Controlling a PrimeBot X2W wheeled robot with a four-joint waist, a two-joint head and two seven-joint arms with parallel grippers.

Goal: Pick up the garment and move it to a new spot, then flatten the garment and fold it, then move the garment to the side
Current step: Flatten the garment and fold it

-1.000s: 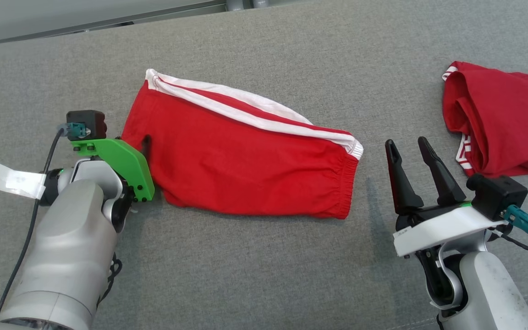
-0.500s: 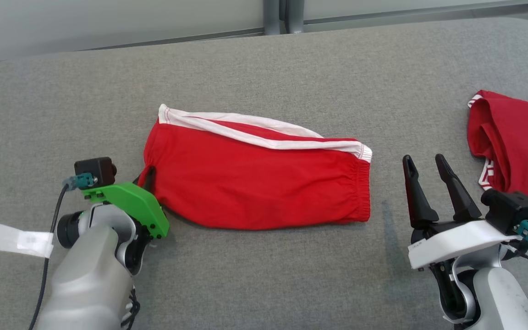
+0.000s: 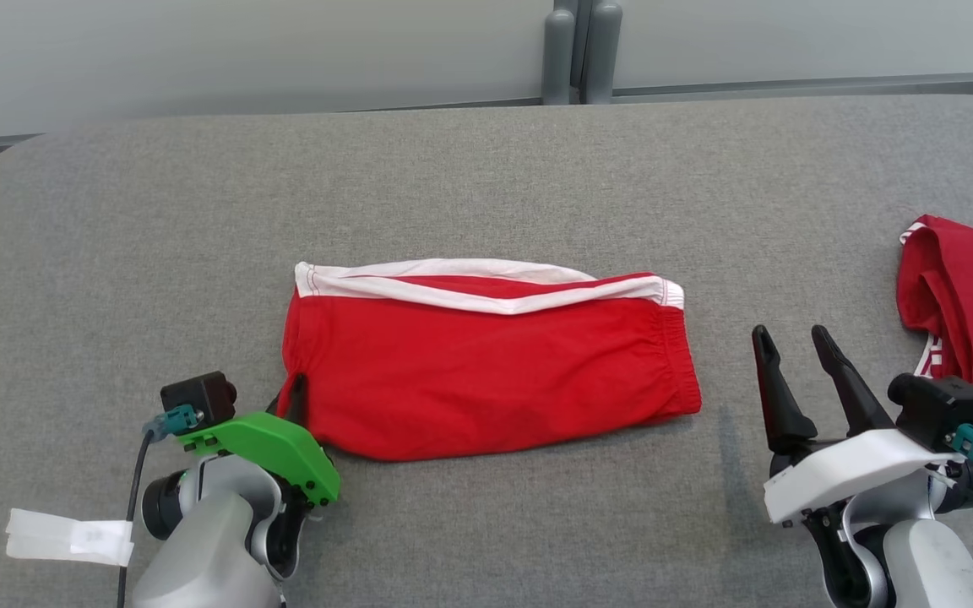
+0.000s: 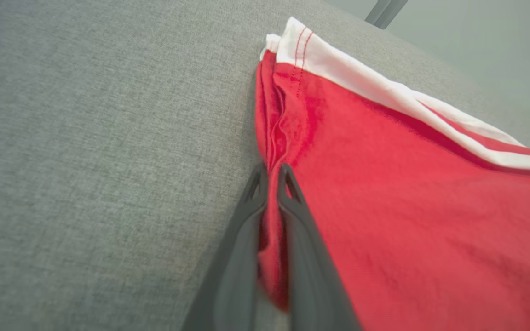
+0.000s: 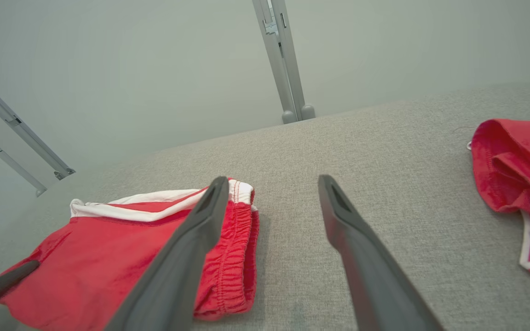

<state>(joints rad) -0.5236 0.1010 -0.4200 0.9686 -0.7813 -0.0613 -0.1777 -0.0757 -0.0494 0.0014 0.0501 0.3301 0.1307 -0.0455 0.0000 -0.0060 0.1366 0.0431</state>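
Head view, centre of frame: red garment (image 3: 486,371) w/ a white stripe along its top edge lies folded flat on the grey padded surface (image 3: 486,169), elastic waistband at its right end. At lower left the left gripper (image 3: 294,397) sits at the garment's bottom-left corner. In the left wrist view its two dark fingers (image 4: 242,257) are pinched together w/ a fold of the red edge clamped betw. them. At lower right the right gripper (image 3: 790,336) has its jaws spread wide, just right of the waistband, apart from the cloth. A 2nd red garment (image 3: 968,321) lies crumpled at the right edge, well apart from the first. Two grey posts (image 3: 579,51) stand top centre, behind the surface.
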